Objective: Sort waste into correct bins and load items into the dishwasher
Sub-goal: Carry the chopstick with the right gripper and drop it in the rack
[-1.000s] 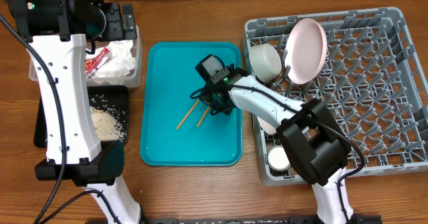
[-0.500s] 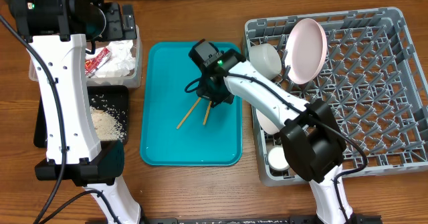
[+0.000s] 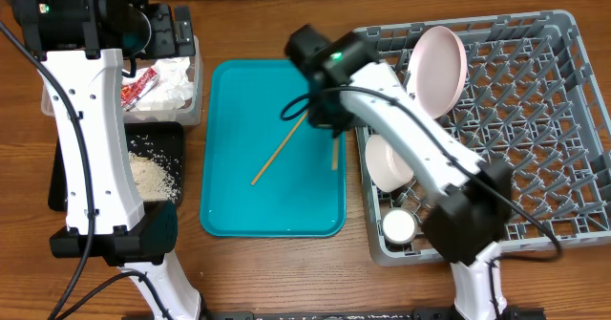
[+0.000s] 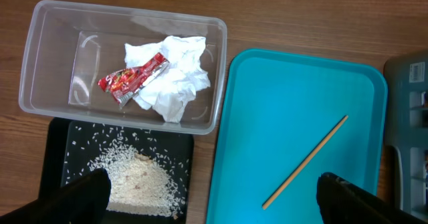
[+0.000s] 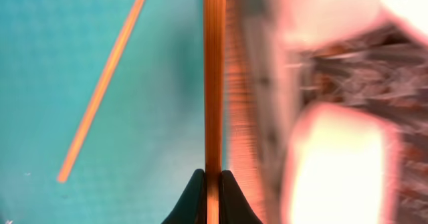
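Plucked 1 wooden chopstick [image 3: 335, 153] off the teal tray [image 3: 229, 205] with the right claw [image 3: 326, 121], pinching it between tightly pressed tips. Swung it away from mid-tray, the claw's low spot over both sticks a second before, to the tray's right edge, just beside the left wall of the grey dish rack [image 3: 549, 158]. Left the second chopstick [image 3: 280, 150] lying slantwise near the tray's centre. Kept the left claw [image 4: 210, 184] spread wide and empty near the desk's far left corner, above the clear tub [image 4: 40, 63] holding the red wrapper [image 4: 134, 79] and crumpled tissue [image 4: 177, 77], with rice [image 4: 137, 180] in the black tray [image 4: 57, 150] alongside. Looked, by this layout, like waste sorted and dishes racked, with only the 2 chopsticks outstanding: 1 on its way, 1 yet to fetch.
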You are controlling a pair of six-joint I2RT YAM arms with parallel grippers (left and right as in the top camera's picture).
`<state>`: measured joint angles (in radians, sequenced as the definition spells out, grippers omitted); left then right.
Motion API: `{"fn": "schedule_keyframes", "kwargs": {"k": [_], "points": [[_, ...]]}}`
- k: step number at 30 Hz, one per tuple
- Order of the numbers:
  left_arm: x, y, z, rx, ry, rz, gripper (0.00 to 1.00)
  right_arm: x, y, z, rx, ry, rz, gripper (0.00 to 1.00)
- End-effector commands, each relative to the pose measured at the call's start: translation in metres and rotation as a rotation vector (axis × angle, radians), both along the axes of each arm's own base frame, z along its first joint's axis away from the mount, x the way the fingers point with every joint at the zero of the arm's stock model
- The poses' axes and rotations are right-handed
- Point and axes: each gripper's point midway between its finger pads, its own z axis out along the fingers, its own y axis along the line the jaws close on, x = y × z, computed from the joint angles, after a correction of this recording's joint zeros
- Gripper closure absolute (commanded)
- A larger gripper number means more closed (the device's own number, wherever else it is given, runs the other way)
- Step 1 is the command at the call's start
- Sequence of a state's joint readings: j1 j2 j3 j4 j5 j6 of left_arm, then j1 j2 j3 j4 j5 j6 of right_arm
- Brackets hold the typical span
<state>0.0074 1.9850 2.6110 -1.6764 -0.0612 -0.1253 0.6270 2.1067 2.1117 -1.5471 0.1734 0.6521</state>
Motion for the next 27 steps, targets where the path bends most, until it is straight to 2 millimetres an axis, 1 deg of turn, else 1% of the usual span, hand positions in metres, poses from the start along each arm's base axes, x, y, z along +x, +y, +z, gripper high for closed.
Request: {"fn": "schedule_keyframes", "kwargs": {"k": [1, 3, 4, 5, 7, 10, 13, 15, 18, 20, 23, 24, 25, 27], "points": [[-0.002, 0.004, 0.007, 0.003, -0.022, 0.018, 0.00, 0.001, -0.036, 0.074, -0.055, -0.187, 0.048, 0.96], [-0.002, 0.004, 0.007, 0.002, -0.022, 0.018, 0.00, -0.010, -0.050, 0.095, -0.072, -0.207, 0.104, 0.96], [-0.002, 0.004, 0.007, 0.003, -0.022, 0.018, 0.00, -0.014, -0.056, 0.102, -0.086, -0.214, 0.120, 0.96], [-0.002, 0.004, 0.007, 0.002, -0.022, 0.018, 0.00, -0.020, -0.071, 0.112, -0.123, -0.224, 0.114, 0.96], [-0.002, 0.004, 0.007, 0.002, -0.022, 0.018, 0.00, -0.024, -0.080, 0.118, -0.125, -0.224, 0.137, 0.96], [-0.002, 0.004, 0.007, 0.002, -0.022, 0.018, 0.00, -0.025, -0.097, 0.118, -0.143, -0.207, 0.146, 0.96], [-0.002, 0.004, 0.007, 0.002, -0.022, 0.018, 0.00, -0.027, -0.119, 0.105, -0.177, -0.149, 0.142, 0.96], [-0.002, 0.004, 0.007, 0.002, -0.022, 0.018, 0.00, -0.030, -0.133, 0.091, -0.198, -0.094, 0.133, 0.96], [-0.002, 0.004, 0.007, 0.002, -0.022, 0.018, 0.00, -0.039, -0.153, 0.067, -0.236, 0.003, 0.107, 0.96], [-0.002, 0.004, 0.007, 0.003, -0.022, 0.018, 0.00, -0.048, -0.168, 0.047, -0.264, 0.085, 0.097, 0.96], [-0.002, 0.004, 0.007, 0.002, -0.022, 0.018, 0.00, -0.059, -0.182, 0.025, -0.281, 0.164, 0.071, 0.95], [-0.002, 0.004, 0.007, 0.002, -0.022, 0.018, 0.00, -0.064, -0.186, 0.013, -0.274, 0.200, 0.059, 0.85], [-0.002, 0.004, 0.007, 0.002, -0.022, 0.018, 0.00, -0.067, -0.188, 0.008, -0.274, 0.215, 0.054, 0.65], [-0.002, 0.004, 0.007, 0.003, -0.022, 0.018, 0.00, -0.067, -0.188, 0.004, -0.268, 0.220, 0.051, 0.57]]}}
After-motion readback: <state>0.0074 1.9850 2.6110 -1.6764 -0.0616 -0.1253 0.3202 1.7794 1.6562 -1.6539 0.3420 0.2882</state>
